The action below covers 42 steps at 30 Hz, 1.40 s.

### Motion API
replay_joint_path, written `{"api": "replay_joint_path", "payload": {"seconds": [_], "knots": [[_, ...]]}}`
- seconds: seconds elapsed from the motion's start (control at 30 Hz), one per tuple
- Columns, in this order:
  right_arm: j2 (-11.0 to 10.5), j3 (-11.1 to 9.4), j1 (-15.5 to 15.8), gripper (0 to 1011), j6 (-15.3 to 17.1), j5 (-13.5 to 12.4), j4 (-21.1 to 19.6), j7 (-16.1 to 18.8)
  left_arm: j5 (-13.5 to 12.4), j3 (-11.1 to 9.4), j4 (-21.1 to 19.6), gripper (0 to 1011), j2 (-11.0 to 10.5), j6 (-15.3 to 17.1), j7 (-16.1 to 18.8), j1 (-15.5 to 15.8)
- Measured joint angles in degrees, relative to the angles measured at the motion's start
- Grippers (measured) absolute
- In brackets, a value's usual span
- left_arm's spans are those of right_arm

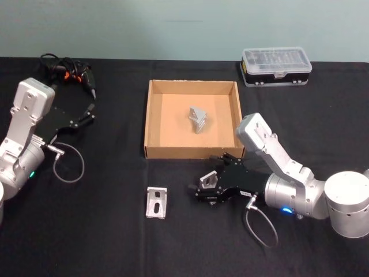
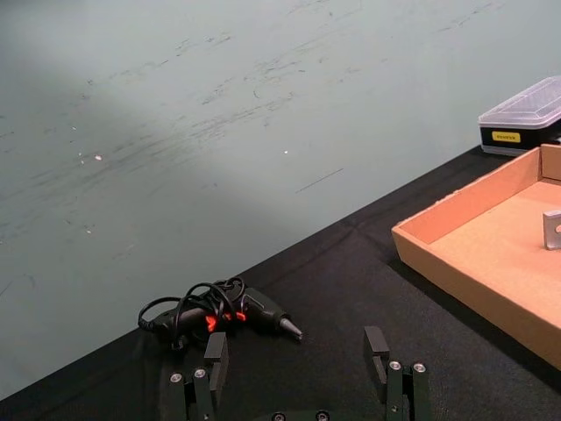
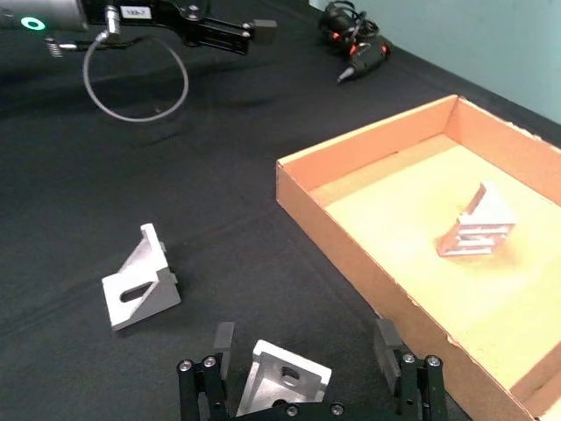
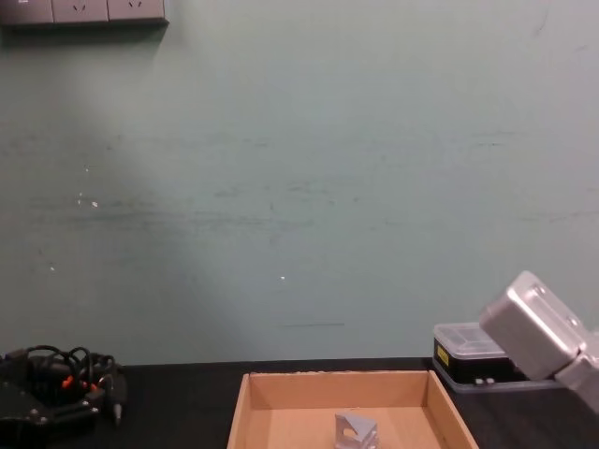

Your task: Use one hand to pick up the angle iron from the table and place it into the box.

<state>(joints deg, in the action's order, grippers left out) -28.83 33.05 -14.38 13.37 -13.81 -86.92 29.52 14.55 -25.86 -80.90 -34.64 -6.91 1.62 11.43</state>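
Risks first, biggest thing down.

The black tabletop (image 1: 115,242) is cloth-covered. If only one finger meets the metal on closing, the piece will likely skate or spin rather than seat.

The tan cardboard box (image 1: 148,115) sits just beyond the work spot with its near wall close by. A carry that stays too low could clip that wall, shoving the box or knocking the load loose.

The right gripper (image 3: 302,342) is low at the tabletop, wide open. Its fingers straddle the angle iron (image 3: 282,379) with a gap on each side, so nothing is gripped yet. The angle iron lies on the tabletop just in front of the box, skewed to the jaws. A pinch on its sloped gusset could pop it out.

The left gripper (image 2: 296,346) is parked far left, open and empty.

On release, the piece could land on the boxed angle iron (image 3: 478,226) and bounce.

Counts:
- One tabletop.
- One box.
- Two grippers.
- One clear-lidded organiser case (image 1: 275,66), at the back right.
- One black corded hand tool (image 1: 72,72), at the back left.
- Angle irons: two on the tabletop — the straddled one and a second angle iron (image 3: 140,282) lying apart from it — plus the metal in the box. That looks like one, maybe two nested; I cannot tell.
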Motion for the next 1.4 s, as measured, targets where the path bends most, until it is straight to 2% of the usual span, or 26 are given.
{"api": "replay_joint_path", "payload": {"seconds": [0.3,0.67,0.97,1.23,1.4], "knots": [[0.73,0.31,-0.51,1000,2.79,0.24,0.85,0.64,0.0,0.0,0.0,1011,0.0,0.0,0.0,0.0],[0.84,0.24,-0.57,998,3.06,0.24,1.03,0.85,0.0,0.0,0.0,1011,0.0,0.0,0.0,0.0],[0.81,0.2,-0.54,802,3.0,0.21,0.99,0.93,0.0,0.0,0.0,1011,0.0,0.0,0.0,0.0],[0.77,0.19,-0.51,539,2.96,0.18,0.93,0.93,0.0,0.0,0.0,1011,0.0,0.0,0.0,0.0],[0.75,0.19,-0.51,502,2.92,0.17,0.91,0.93,0.0,0.0,0.0,1011,0.0,0.0,0.0,0.0]]}}
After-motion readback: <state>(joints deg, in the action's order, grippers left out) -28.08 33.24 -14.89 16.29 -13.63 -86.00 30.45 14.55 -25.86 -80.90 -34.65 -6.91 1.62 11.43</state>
